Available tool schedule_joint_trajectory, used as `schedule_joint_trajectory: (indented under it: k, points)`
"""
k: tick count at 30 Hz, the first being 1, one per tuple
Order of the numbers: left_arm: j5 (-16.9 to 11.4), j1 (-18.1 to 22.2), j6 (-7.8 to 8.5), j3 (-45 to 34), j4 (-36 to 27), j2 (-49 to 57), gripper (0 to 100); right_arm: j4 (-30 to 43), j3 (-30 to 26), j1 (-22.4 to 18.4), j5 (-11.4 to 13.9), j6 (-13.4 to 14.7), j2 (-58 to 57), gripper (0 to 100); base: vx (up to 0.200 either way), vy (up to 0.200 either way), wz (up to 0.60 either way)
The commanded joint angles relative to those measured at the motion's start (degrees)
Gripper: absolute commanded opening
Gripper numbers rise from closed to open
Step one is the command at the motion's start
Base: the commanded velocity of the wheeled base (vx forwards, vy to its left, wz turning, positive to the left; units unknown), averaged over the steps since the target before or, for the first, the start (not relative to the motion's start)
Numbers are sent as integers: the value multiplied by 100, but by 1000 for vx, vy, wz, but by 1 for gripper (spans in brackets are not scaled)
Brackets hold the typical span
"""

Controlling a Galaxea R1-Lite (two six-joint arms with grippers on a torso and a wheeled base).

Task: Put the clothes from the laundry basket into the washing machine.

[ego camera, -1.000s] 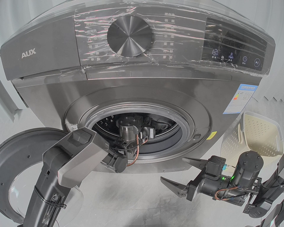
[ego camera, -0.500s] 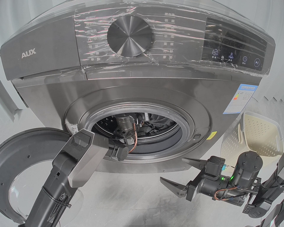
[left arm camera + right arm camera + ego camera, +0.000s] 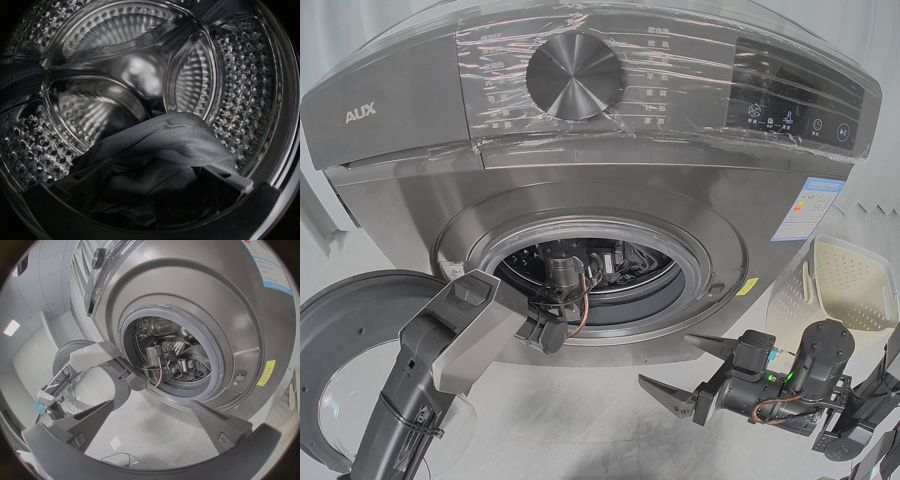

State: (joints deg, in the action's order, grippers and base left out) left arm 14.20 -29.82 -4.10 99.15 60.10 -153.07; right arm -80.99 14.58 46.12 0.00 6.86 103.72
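Standing with its round door (image 3: 344, 325) swung open, the washing machine (image 3: 600, 181) is seen as a brushed grey metal body with a film-wrapped control panel. Its drum (image 3: 243, 78) is shown as polished steel, embossed and perforated. A cream, perforated plastic laundry basket (image 3: 850, 281) is set beside the machine on the robot's right. Dark, fine-meshed clothes (image 3: 162, 140) are heaped in the drum's mouth, draped between and over the left gripper (image 3: 140, 175), whose jaws are spread wide. The right gripper (image 3: 663, 357) is held outside the machine, jaws released.
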Motion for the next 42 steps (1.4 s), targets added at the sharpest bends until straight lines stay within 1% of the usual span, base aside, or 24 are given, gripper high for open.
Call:
schedule_joint_trajectory:
  k: [1, 4, 5, 6, 8, 12, 13, 14, 15, 16, 19, 20, 21, 22, 23, 25, 26, 29, 31, 33, 37, 40, 41, 42]
  points:
    - [-5, -86, -3, -730, 204, 629, 100, -4, -8, 3, 0, -1, 8, 100, 0, 0, 0]
    - [4, -297, 5, -1547, 353, 1235, 100, -4, -43, -6, 0, -1, 8, 100, 0, 0, 0]
    - [4, -305, 5, -1609, 353, 1270, 100, -4, -43, -6, 0, -1, 8, 100, 0, 0, 0]
    - [-5, -402, 32, -2303, 362, 1736, 100, -4, -113, -6, 0, -1, -1, 100, 0, 0, 0]
    - [-5, -481, 58, -2954, 388, 2123, 100, -4, -157, -6, 0, -1, -1, 100, 0, 0, 0]
    - [-23, -833, 32, -4298, 529, 2879, 100, -4, -157, 3, 0, -1, -9, 100, 0, 0, 0]
    - [-49, -912, 14, -4571, 582, 3011, 100, -4, -166, -6, 0, -1, -18, 100, 0, 0, 0]
    - [-49, -929, 14, -4606, 591, 3028, 100, 5, -166, -6, 0, -1, -18, 100, 0, 0, 0]
    - [-75, -1061, -12, -5116, 775, 3239, 100, -4, -219, -6, 0, -1, -36, 100, 0, 0, 0]
    - [-84, -1131, -12, -5388, 907, 3336, 100, -4, -271, -6, 9, -1, -45, 100, 0, 0, 0]
    - [-75, -1290, -12, -5942, 1267, 3520, 100, -4, -324, -6, 9, -1, -89, 100, 0, 0, 0]
    - [-75, -1360, -3, -6250, 1478, 3643, 100, -4, -351, -6, 0, -1, -132, 100, 0, 0, 0]
    - [-75, -1360, -3, -6250, 1478, 3643, 100, -4, -351, -6, 0, -1, -132, 100, 0, 0, 0]
    - [-93, -1465, 5, -6751, 1698, 4004, 100, -4, -403, -6, 0, -1, -256, 100, 0, 0, 0]
    - [-93, -1509, -3, -6953, 1724, 4180, 100, 5, -412, -6, 0, -1, -291, 100, 0, 0, 0]
    - [-93, -1580, -3, -7137, 1707, 4347, 100, -4, -456, -15, -9, -1, -361, 100, 0, 0, 0]
    - [-93, -1729, -12, -7471, 1716, 4724, 100, -4, -570, -59, 0, -10, -502, 100, 0, 0, 0]
    - [-84, -1914, -12, -7788, 1689, 5278, 100, 5, -729, -103, -9, -1, -792, 100, 0, 0, 0]
    - [-84, -1940, -12, -7867, 1689, 5410, 100, 5, -790, -120, -9, -10, -888, 100, 0, 0, 0]
    - [-67, -2054, -21, -8078, 1698, 5744, 100, 13, -948, -217, -26, -18, -1231, 100, 0, 0, 0]
    - [30, -1984, 23, -8403, 1751, 6043, 100, 40, -1106, -446, -44, -27, -1662, 100, 0, 0, 0]
    - [65, -1879, 40, -8711, 1689, 6456, 100, 93, -1265, -692, -53, -62, -2022, 100, -200, 0, 0]
    - [74, -1712, 40, -8869, 1680, 6728, 100, 119, -1370, -938, -132, -80, -2242, 100, -200, 0, 0]
    - [74, -1624, 58, -8939, 1680, 6860, 100, 128, -1388, -1087, -185, -80, -2321, 100, -200, 0, 0]
